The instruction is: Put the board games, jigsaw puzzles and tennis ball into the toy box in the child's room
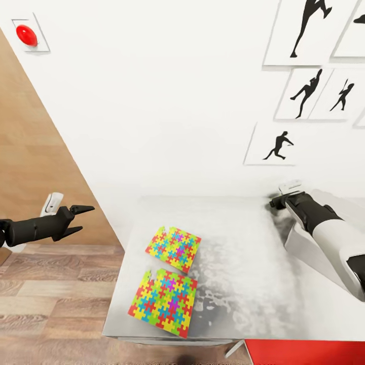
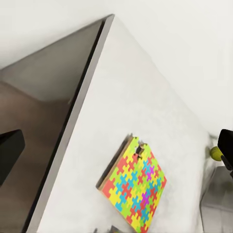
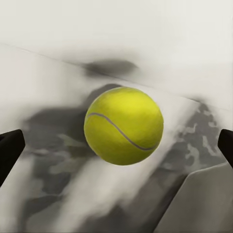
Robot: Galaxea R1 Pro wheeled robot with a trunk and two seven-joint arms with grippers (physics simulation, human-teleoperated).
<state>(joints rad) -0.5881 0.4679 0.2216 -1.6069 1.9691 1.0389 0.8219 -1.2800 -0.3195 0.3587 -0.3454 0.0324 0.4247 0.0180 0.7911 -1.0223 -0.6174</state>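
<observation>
A yellow-green tennis ball [image 3: 124,125] with a grey seam sits on the pale, grey-mottled table [image 1: 243,263], straight ahead of the right claw [image 3: 116,145] in the right wrist view and centred between its two dark fingertips [image 3: 9,150], which stand wide apart at either edge and touch nothing. No brand or writing can be read on the ball. In the head view the right arm reaches in low from the right, white forearm then black wrist, its tip at the table's far right corner [image 1: 284,195] close to the white wall; the ball itself is hidden there behind the wrist. Well to that claw's left, two jigsaw puzzles lie flat on the table: the farther puzzle [image 1: 173,248] and the nearer puzzle [image 1: 163,302], each a square of bright red, yellow, green, blue and purple interlocking pieces, close together but apart, carrying no lettering. The left claw [image 1: 81,219] hangs off the table's left edge over the wooden floor [image 1: 56,299], arm level and pointing toward the table, its black fingers parted and empty. From the left wrist view one puzzle [image 2: 135,189] lies ahead of it, the ball [image 2: 215,153] peeping out far beyond. On the wall hang black silhouette prints of athletes [image 1: 304,91] and a red round button [image 1: 26,34].
</observation>
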